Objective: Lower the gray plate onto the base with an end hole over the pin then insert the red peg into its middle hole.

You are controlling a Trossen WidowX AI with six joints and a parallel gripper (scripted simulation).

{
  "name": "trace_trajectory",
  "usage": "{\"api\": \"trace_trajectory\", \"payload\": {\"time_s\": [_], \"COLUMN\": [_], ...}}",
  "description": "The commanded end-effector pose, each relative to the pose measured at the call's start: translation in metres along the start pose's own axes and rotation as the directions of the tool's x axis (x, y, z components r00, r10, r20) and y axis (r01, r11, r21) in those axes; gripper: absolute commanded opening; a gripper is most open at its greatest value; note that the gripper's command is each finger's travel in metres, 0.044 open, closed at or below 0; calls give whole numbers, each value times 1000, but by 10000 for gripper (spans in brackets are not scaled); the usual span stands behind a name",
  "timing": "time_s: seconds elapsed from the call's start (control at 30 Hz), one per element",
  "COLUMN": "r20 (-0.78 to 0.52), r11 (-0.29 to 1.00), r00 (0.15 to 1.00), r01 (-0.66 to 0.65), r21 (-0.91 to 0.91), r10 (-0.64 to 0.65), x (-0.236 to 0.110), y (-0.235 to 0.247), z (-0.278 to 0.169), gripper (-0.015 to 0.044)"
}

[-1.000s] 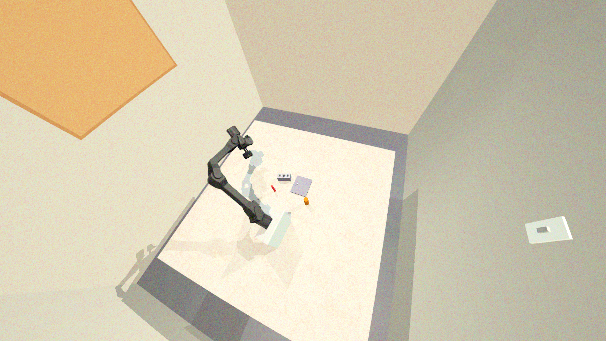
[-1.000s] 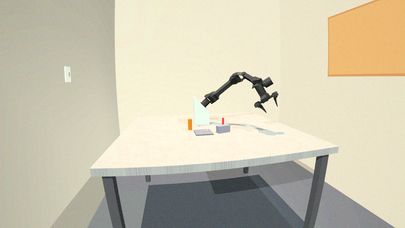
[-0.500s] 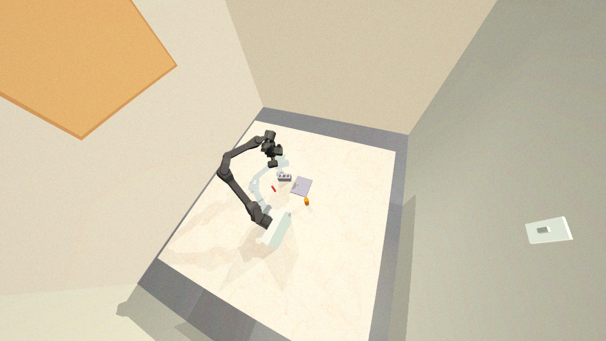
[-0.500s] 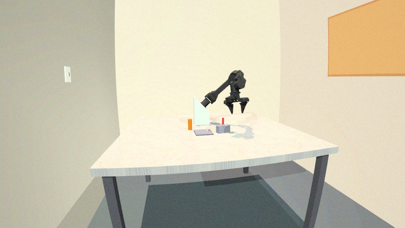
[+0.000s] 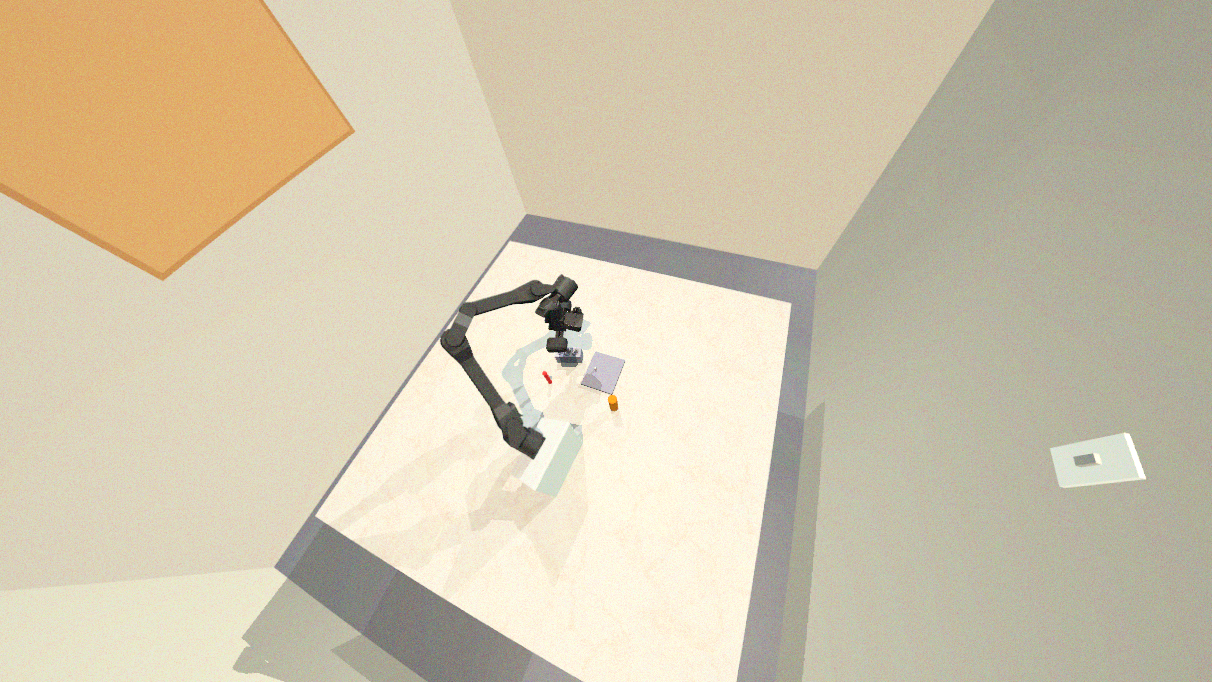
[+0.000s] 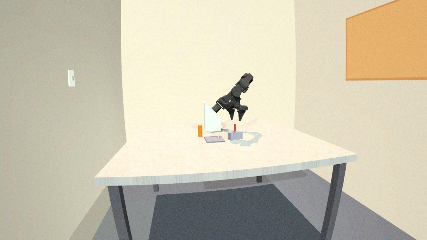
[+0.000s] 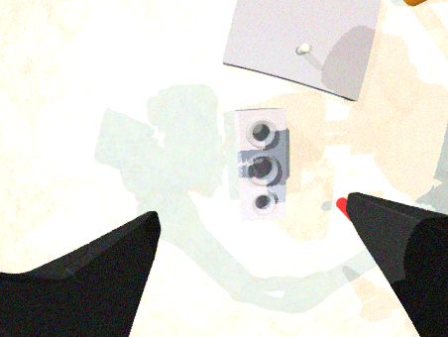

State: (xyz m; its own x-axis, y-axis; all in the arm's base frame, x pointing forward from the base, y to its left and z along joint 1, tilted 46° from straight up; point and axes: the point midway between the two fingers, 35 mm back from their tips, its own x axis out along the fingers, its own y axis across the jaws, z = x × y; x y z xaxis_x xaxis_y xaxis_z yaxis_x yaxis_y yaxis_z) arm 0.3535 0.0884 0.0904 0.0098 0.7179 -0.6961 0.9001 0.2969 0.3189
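Observation:
The gray plate is a thick block with three holes in a row. It lies on the table beside the base, apart from it. The base is a flat gray square with a small pale pin standing up, nothing on it. The red peg stands upright on the table, apart from the plate; in the wrist view a finger partly hides it. My gripper is open and empty, pointing down above the plate.
An orange cylinder stands near the base, on the side away from the plate. The pale wedge-shaped robot mount stands on the table behind these objects in the exterior view.

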Motion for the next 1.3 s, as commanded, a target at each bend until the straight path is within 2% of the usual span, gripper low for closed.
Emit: {"api": "trace_trajectory", "payload": {"time_s": [0.0,1.27], "r20": [-20,-22], "r11": [999,999], "r00": [999,999], "r01": [34,34], "r21": [17,16], "r10": [-33,-34], "x": [46,100], "y": [-10,-13], "z": [-5,-8], "gripper": [440,440]}}
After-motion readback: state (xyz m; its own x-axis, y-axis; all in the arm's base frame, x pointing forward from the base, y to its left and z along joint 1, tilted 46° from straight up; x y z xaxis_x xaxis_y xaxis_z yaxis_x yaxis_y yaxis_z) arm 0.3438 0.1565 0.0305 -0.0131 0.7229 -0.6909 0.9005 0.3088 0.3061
